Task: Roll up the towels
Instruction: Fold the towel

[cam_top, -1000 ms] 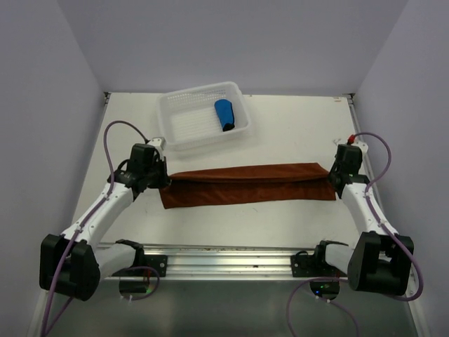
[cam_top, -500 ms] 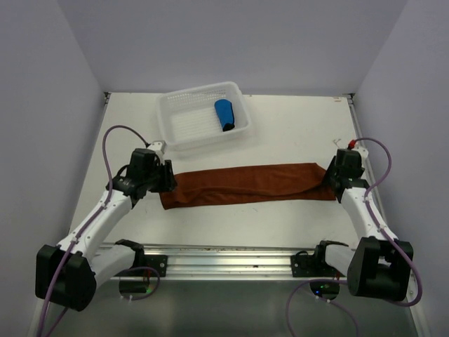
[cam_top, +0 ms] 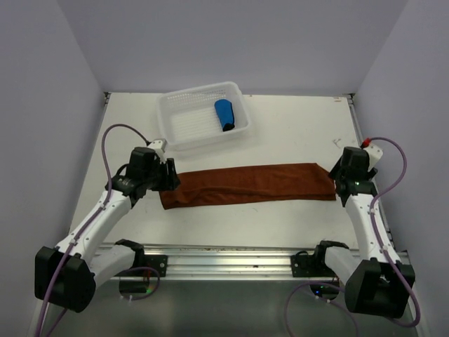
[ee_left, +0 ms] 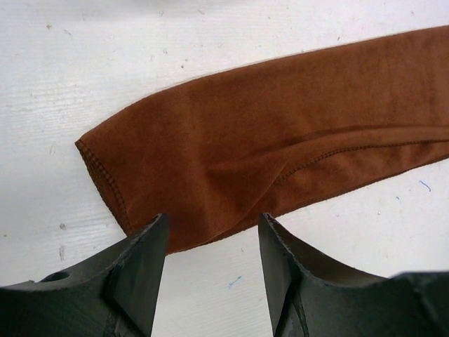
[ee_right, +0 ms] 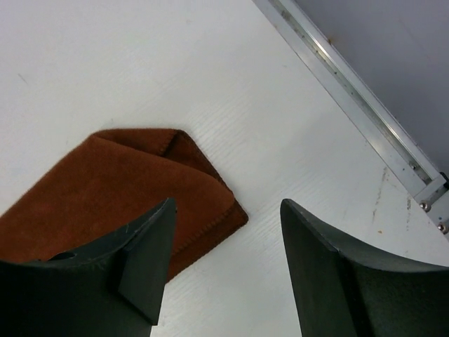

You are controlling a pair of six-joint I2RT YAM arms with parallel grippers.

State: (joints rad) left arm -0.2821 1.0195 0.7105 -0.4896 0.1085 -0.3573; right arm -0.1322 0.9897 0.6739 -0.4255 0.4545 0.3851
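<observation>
- The left gripper [ee_left: 212, 220] hung just above the left end of the rust-brown towel [cam_top: 245, 184], its jaws spread and nothing between them; the cloth lay flat on the table [cam_top: 295, 133] beneath.
- The right gripper [ee_right: 226, 205] hovered over the towel's right end, jaws likewise spread wide and empty, with the folded corner showing between the fingers in the wrist view.
- Between the two arms the rust-brown towel stretched as a long, narrow band across the middle of the table, apparently folded lengthwise: a stitched edge ran along its length in the left wrist view, and the right corner looked doubled over.
- No part of that band was rolled, so by the look of it the fold was done and the rolling itself not yet begun.
- Farther back, the white basket [cam_top: 168, 98] sat near the rear edge of the table, well apart from the brown towel.
- Inside it, against the right-hand wall, lay the blue towel [cam_top: 224, 114] as a compact cylinder, apparently already rolled and put away.
- Judged from this, one towel of two was finished; the brown one had yet to be rolled up and, probably, set in the basket beside the blue.
</observation>
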